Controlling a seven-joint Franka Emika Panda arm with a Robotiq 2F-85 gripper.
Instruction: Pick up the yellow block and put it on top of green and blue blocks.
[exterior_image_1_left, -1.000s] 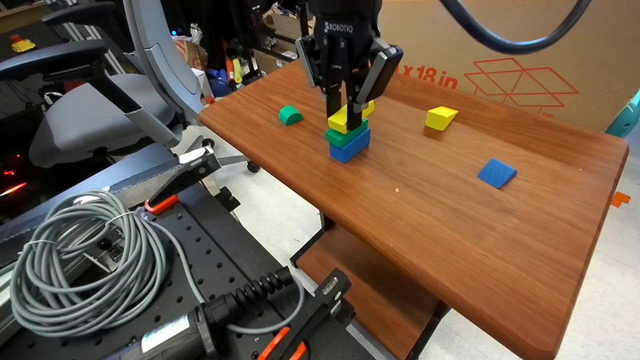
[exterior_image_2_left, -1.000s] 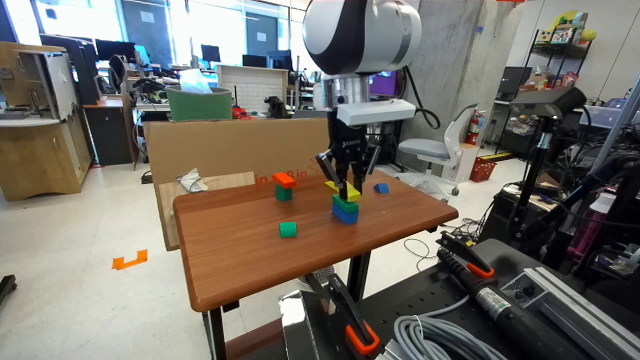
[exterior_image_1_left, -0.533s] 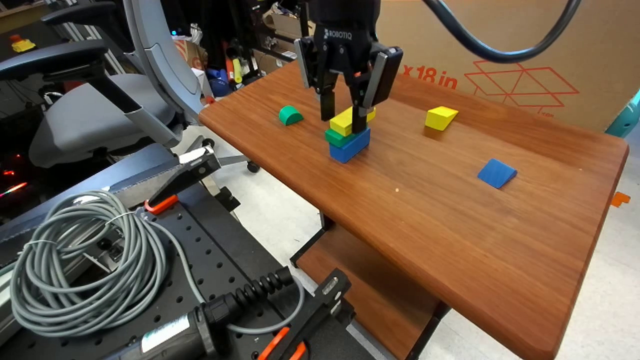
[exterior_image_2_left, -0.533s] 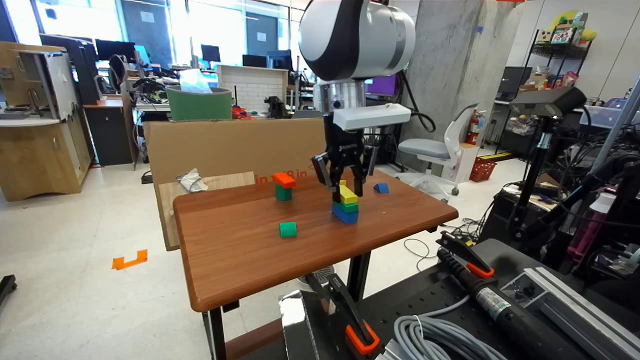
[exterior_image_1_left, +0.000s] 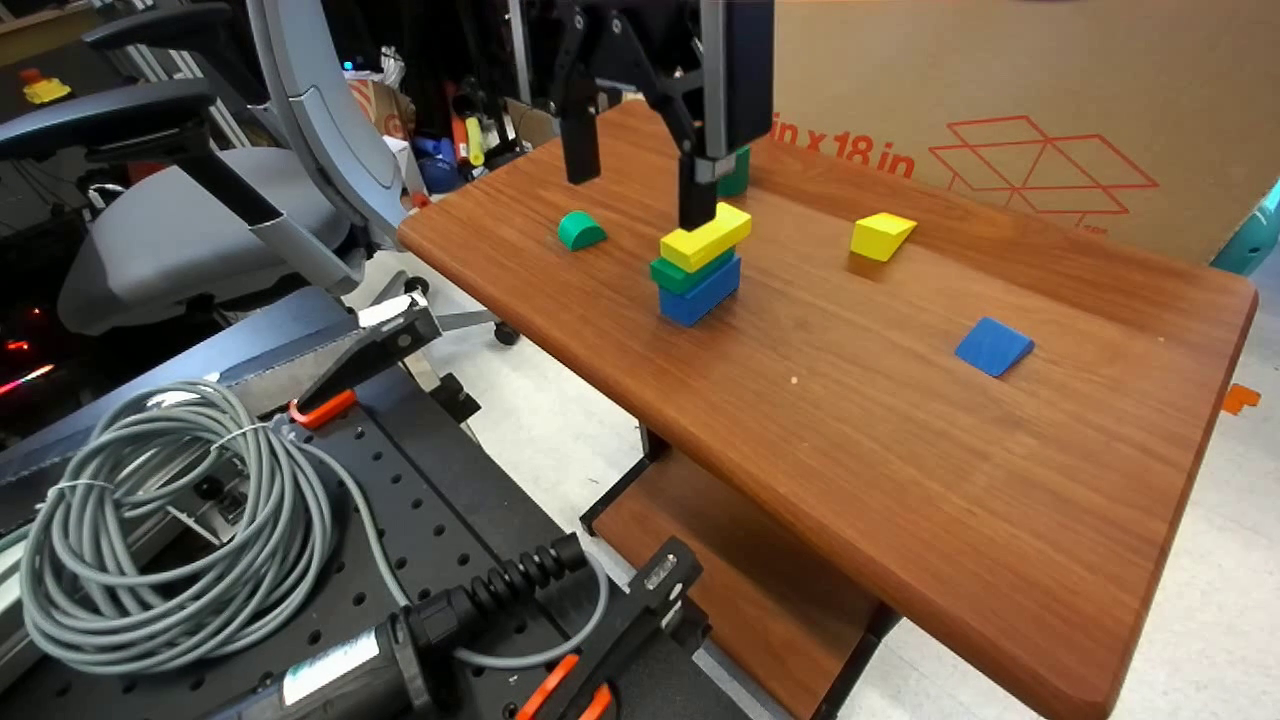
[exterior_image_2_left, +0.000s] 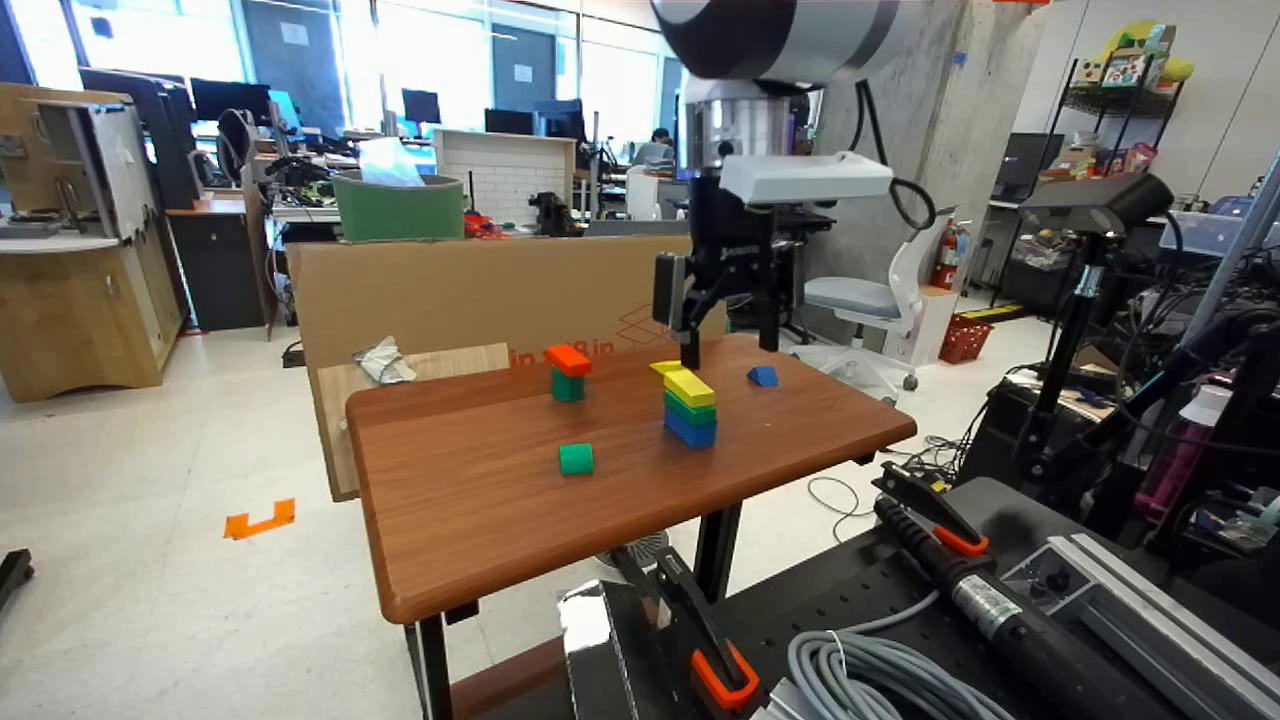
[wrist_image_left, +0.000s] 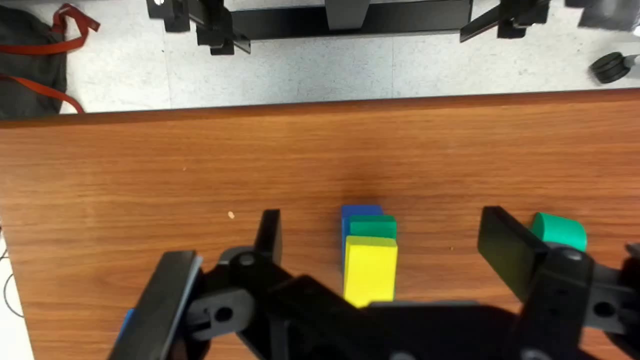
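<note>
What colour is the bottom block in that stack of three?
Blue. The bottom block shows best in an exterior view.

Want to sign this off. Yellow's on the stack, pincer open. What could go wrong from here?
1. Slip: the edges of the yellow block, green block and blue block look slightly out of line in the wrist view, so a bump to the table might shift a layer.
2. Clipping: the open pincer hangs higher than the yellow block but nearby; a dip could knock that block off.

“in x 18 in”, on cardboard (exterior_image_1_left: 1030, 70)
</note>
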